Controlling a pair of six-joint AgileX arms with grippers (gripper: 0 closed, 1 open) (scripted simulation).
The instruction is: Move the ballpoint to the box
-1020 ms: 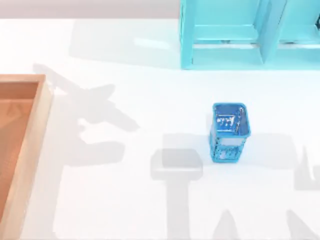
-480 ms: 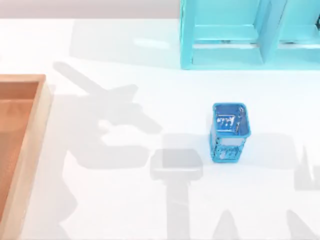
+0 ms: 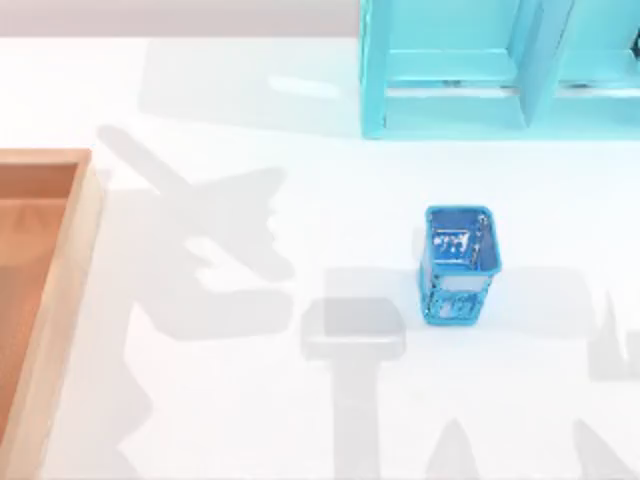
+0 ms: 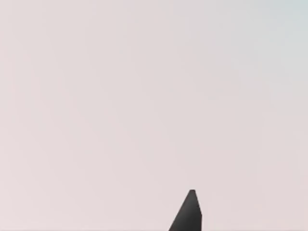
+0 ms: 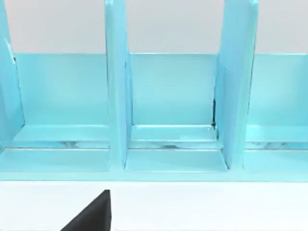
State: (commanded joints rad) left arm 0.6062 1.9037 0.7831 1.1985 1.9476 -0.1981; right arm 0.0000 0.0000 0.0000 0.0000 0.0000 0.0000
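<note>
The box (image 3: 60, 300), a shallow wooden tray with a pale rim, lies at the table's left edge. A small blue mesh cup (image 3: 458, 262) stands right of the middle. A thin grey sliver along the cup's inner right wall looks like the ballpoint (image 3: 479, 238). A dark part of my left gripper (image 4: 188, 214) shows against a blank pale surface in the left wrist view. My left arm's shadow falls on the table between the box and the cup. A dark part of my right gripper (image 5: 94, 214) faces the turquoise frame (image 5: 168, 110) in the right wrist view.
The turquoise cabinet-like frame (image 3: 500, 70) stands along the back right of the white table (image 3: 330, 170), behind the cup. Further arm shadows lie along the table's front edge.
The left arm's shadow swung right toward the cup, then drew back a little to the left. Cup, box and frame have stayed put.
</note>
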